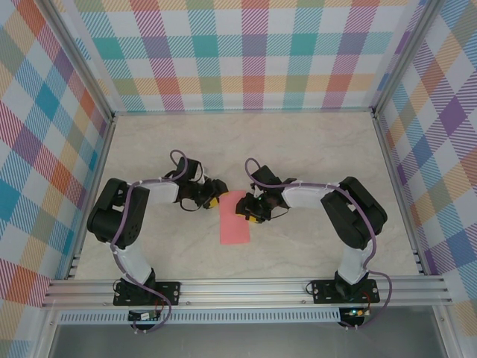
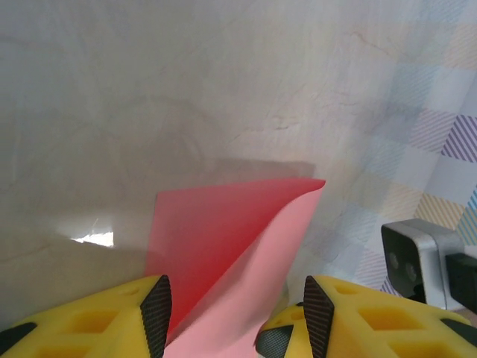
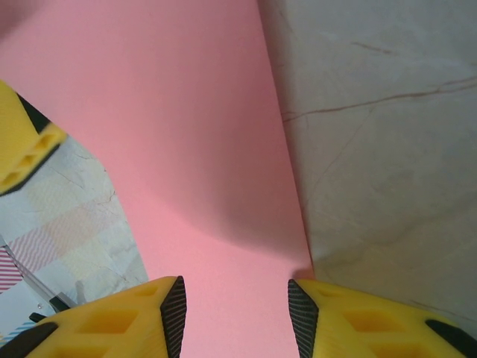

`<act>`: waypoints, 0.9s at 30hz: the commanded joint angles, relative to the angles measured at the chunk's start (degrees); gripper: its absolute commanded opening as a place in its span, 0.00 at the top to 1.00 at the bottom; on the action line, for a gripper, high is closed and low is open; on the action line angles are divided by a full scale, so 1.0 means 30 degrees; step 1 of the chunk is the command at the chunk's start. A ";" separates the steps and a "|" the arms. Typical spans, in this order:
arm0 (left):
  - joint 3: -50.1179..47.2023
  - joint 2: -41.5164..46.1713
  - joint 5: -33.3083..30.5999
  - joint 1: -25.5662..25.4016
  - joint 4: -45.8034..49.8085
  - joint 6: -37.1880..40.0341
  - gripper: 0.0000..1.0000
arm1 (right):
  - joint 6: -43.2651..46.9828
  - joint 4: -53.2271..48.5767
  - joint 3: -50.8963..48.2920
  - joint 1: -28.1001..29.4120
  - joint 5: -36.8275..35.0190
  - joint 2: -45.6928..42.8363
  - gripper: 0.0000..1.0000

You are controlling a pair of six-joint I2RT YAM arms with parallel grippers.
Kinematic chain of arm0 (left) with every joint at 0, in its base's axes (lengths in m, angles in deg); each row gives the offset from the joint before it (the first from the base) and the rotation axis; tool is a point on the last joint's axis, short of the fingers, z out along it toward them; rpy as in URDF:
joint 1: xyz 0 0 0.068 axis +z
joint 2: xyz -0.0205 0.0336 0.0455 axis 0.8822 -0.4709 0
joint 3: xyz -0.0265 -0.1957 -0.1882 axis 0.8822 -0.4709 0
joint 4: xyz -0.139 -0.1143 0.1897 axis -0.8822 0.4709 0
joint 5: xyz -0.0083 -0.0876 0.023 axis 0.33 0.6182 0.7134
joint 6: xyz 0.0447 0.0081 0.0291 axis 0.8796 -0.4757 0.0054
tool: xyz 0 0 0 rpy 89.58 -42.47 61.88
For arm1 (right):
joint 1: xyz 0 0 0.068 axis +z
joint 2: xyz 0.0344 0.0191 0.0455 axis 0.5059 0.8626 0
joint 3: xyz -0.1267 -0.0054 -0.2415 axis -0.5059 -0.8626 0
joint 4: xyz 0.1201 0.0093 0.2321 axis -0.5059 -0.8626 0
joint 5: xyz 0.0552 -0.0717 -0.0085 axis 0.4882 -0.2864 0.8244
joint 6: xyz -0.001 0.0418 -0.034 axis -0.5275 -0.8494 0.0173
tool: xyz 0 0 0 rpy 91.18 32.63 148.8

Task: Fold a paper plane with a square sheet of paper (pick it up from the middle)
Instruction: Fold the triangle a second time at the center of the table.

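Left gripper (image 2: pixel 237 317) and right gripper (image 3: pixel 237 313) agape astride paper sheet (image 1: pixel 235 226).

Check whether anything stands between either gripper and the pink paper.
Nothing visible does. The pink paper runs between the open fingers of the left gripper, one edge curling up, and between those of the right gripper.

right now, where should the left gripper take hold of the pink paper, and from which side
Pinch the raised flap of the paper, coming from its left with the left gripper. That edge curls up off the table between its open jaws, so one jaw could fit under it; the rest looks flat.
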 commanded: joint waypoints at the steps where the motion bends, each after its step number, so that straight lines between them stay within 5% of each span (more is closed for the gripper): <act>1: -0.0865 0.0992 0.0738 -0.0405 -0.0780 -0.0662 0.48 | -0.0389 -0.1608 -0.0969 0.0024 -0.1165 0.0923 0.55; 27: -0.4730 0.3620 0.3087 -0.0842 -0.3531 -0.2525 0.46 | -0.1510 0.1037 -0.1676 0.0028 -0.0363 0.0191 0.52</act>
